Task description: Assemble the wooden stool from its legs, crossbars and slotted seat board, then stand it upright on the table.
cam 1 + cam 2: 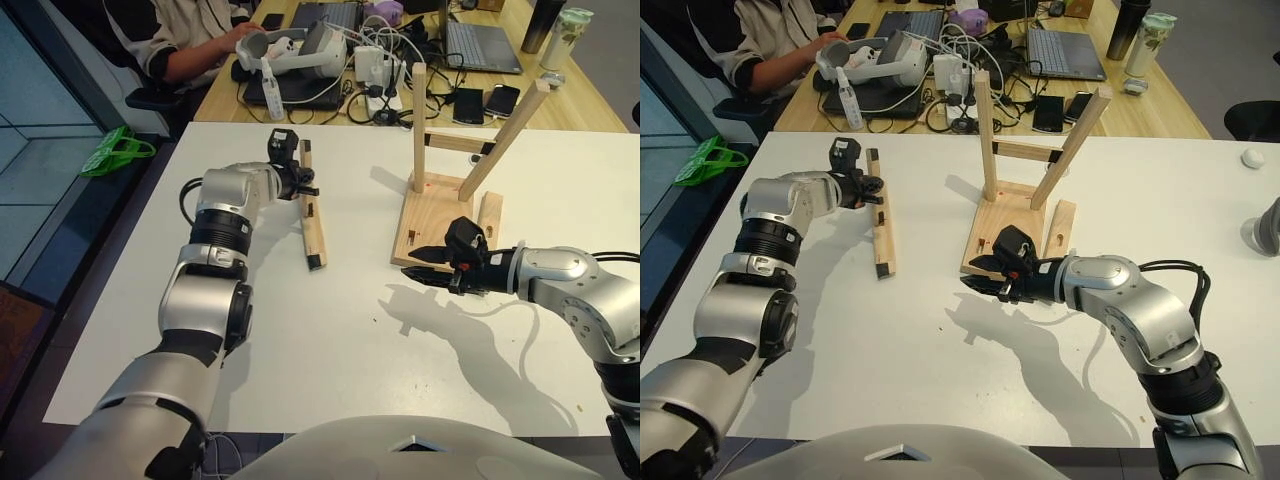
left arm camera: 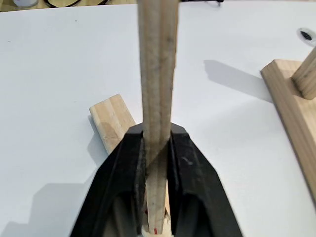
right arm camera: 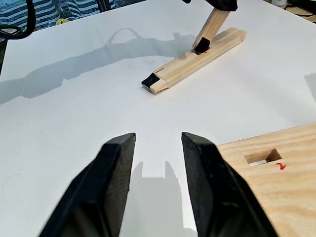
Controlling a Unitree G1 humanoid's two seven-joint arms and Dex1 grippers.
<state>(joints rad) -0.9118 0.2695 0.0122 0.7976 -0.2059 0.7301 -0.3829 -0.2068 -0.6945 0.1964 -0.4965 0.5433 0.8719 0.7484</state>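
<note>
Standing by the white counter (image 1: 330, 340), I saw the left hand (image 1: 302, 184) clamped tight on a slim, square-edged crossbar (image 2: 157, 74), its lower end meeting the pale leg (image 1: 314, 235) that lay flat beneath. It likely needed to hold the bar square to the slot and press straight down. Rightwards sat the grainy seat board (image 1: 425, 225), two posts (image 1: 419, 125) pegged in it, one leaning. The right hand (image 3: 158, 140) hung empty at the board's near edge, fingers parted.

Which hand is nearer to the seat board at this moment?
Right. The right hand sits open at the seat board's near edge, by an empty slot. The left hand is well off to the board's left, shut on a wooden stick.
</note>
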